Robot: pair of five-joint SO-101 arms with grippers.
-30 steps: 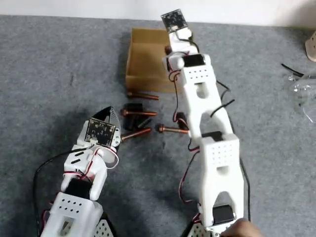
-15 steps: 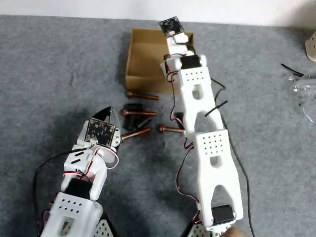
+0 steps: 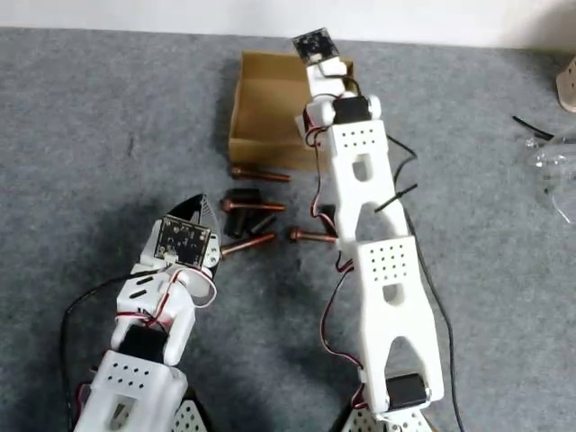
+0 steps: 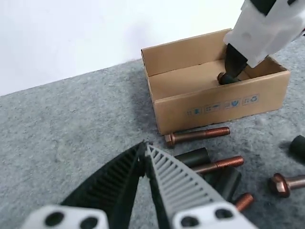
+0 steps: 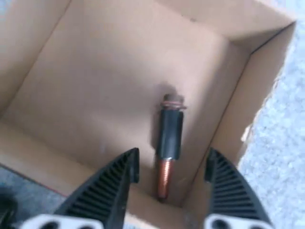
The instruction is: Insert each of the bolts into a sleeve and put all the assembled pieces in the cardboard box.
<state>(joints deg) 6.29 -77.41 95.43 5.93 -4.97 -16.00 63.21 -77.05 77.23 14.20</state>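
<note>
The cardboard box [image 3: 261,117] stands at the far middle of the grey mat. My right gripper [image 5: 171,164] hangs open just above its floor [image 5: 95,81]. Between the fingers, untouched, lies a copper bolt in a black sleeve [image 5: 170,136]. The left wrist view shows this gripper [image 4: 234,67] inside the box [image 4: 209,107]. My left gripper [image 3: 200,203] is shut and empty, low over the mat near the loose parts [image 4: 144,149]. Several loose copper bolts [image 3: 259,174] [image 3: 315,236] [image 4: 198,135] and black sleeves [image 3: 241,193] [image 4: 193,156] lie between the box and the left gripper.
A clear plastic piece with black wire [image 3: 547,153] lies at the right of the mat, and a beige object [image 3: 567,81] sits at the right edge. Open mat stretches to the left of the box and the left arm.
The right arm has moved a little back and down at the box and its wrist has turned slightly. A hand at the lower edge has gone. The left arm is unchanged.
</note>
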